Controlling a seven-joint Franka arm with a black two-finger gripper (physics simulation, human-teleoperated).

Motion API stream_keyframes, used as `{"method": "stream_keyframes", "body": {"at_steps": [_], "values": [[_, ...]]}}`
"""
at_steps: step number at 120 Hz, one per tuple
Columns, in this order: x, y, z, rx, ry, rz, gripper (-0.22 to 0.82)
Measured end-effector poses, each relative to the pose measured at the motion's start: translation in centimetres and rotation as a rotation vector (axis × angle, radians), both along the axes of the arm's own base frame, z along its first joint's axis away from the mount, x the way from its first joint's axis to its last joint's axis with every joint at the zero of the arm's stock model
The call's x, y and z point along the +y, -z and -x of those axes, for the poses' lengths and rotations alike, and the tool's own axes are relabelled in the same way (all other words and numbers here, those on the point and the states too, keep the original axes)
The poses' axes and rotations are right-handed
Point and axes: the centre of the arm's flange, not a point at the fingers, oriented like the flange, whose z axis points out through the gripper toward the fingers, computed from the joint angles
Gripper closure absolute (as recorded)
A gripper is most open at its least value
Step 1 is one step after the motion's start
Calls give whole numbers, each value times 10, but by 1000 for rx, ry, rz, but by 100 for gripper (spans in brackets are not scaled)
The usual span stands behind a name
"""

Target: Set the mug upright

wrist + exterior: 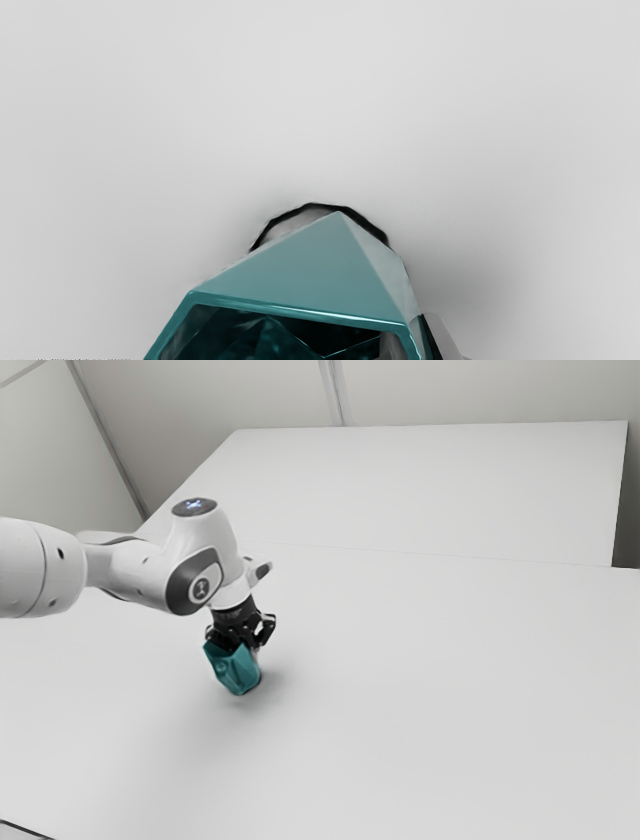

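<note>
Mug (234, 669) leans mouth-up, fingers (441, 336) apparently clamped on its wall; righting seems underway, next levelling it onto the tabletop (450, 690).

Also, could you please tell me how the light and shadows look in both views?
Exterior view: soft, even light on the white table, with a faint, soft-edged shadow around the teal mug; wrist view: a bright glint along the mug's rim, its interior mostly dark, and a diffuse grey shadow on the table beside it.

Arm (130, 568) extd, hand (238, 626) ptg dn, fingers (442, 335) clamped
</note>
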Motion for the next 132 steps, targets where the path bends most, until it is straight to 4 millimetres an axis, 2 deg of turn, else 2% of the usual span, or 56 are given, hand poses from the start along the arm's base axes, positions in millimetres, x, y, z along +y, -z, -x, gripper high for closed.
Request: {"method": "stream_keyframes", "body": {"at_steps": [3, 20, 32, 47, 60, 79, 106, 132], "values": [[-1, 0, 0, -1, -6, 1, 76], [-6, -11, -1, -19, -31, 1, 44], [-6, -33, -3, -39, -52, -6, 27], [-6, -69, -2, -65, -72, -17, 15], [-7, -93, 0, -69, -84, -26, 9], [-17, -129, -7, -70, -81, -30, 4], [-41, -178, -22, -105, 64, -30, 2], [-54, -220, -28, -112, 181, -36, 1]]}}
